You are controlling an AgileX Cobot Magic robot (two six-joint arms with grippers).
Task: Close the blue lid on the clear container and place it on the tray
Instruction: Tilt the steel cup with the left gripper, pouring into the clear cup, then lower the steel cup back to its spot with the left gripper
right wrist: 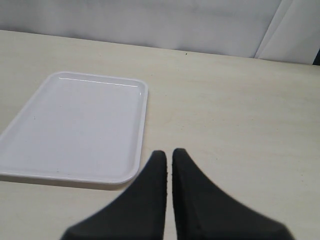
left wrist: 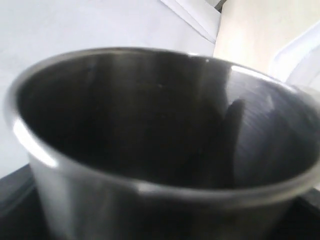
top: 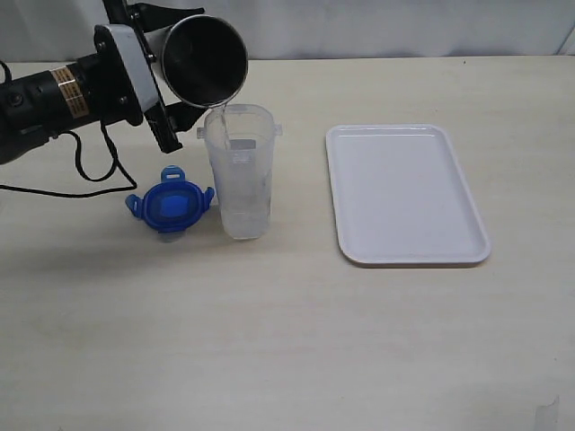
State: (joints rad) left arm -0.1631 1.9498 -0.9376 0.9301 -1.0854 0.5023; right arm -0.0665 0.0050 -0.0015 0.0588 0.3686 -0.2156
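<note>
The clear container point(top: 239, 175) stands upright and uncovered at the table's middle. The blue lid point(top: 170, 203) lies flat on the table just left of it, apart from it. My left gripper point(top: 166, 67) is shut on a grey metal cup point(top: 204, 61), which is tipped on its side with its lip over the container's rim. That cup point(left wrist: 160, 150) fills the left wrist view and hides the fingers. The white tray point(top: 404, 193) lies bare to the right. My right gripper point(right wrist: 168, 156) is shut on nothing, hovering beside the tray point(right wrist: 75, 125); it is outside the exterior view.
The left arm's black body and cable point(top: 54, 171) stretch in from the left edge above the table. A pale wall point(top: 359, 27) runs along the table's far edge.
</note>
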